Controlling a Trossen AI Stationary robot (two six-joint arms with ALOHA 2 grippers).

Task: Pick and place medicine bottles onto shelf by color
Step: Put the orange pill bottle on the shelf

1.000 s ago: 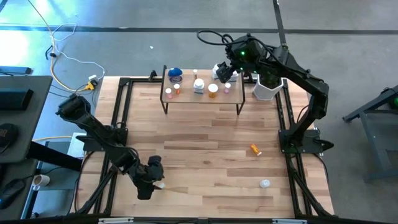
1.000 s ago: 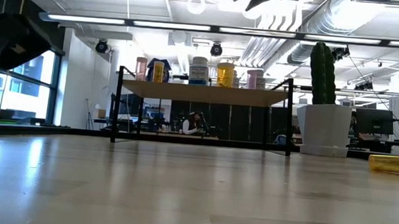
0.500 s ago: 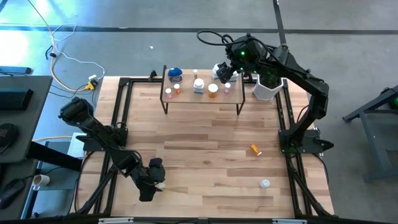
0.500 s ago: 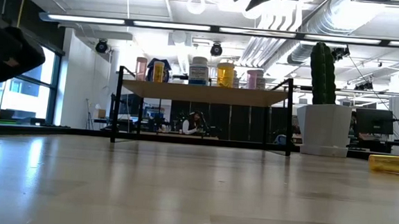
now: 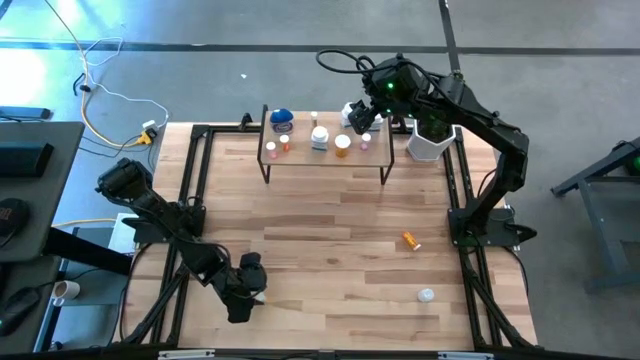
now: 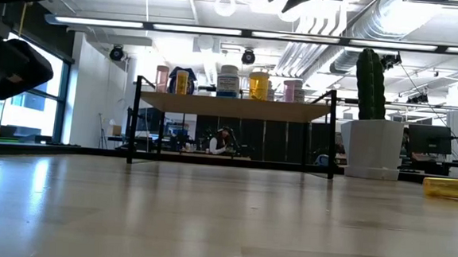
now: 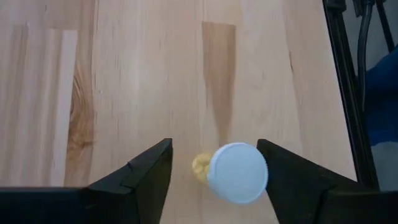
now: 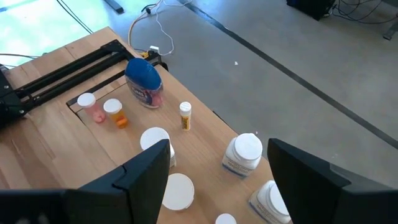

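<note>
Left end effector point(image 7: 211, 163) is down at the near-left corner of the counter point(image 5: 320, 230), fingers spread apart with a small white-capped yellow bottle point(image 7: 236, 172) sitting in the gap between them. The cap looks closer to one finger than the other, but neither finger is clearly pressing on it, so it isn't gripped as far as the wrist view shows. From above, the same end effector point(image 5: 250, 290) sits low over the planks with a bit of white showing at its tip.

Right end effector point(image 8: 217, 168) hangs above the right part of the shelf point(image 5: 325, 152), fingers wide apart and nothing between them. From the top camera it's at the far edge of the counter point(image 5: 362, 115), right by the white plant pot point(image 5: 428, 143).

The shelf itself stands along the far side of the counter and already carries a bunch of stuff: a blue-lidded jar point(image 8: 144, 82) at its left end, a pinkish bottle point(image 8: 90, 107) and an orange bottle point(image 8: 115, 113) next to each other, a thin yellow vial point(image 8: 185, 116), and several white bottles point(image 8: 242, 153) toward the right.

Two are lying loose on the counter's right side: an orange bottle on its side point(image 5: 411, 240), and a white-capped one point(image 5: 427, 295) nearer the front edge. The two are apart from each other and well away from the shelf.
</note>
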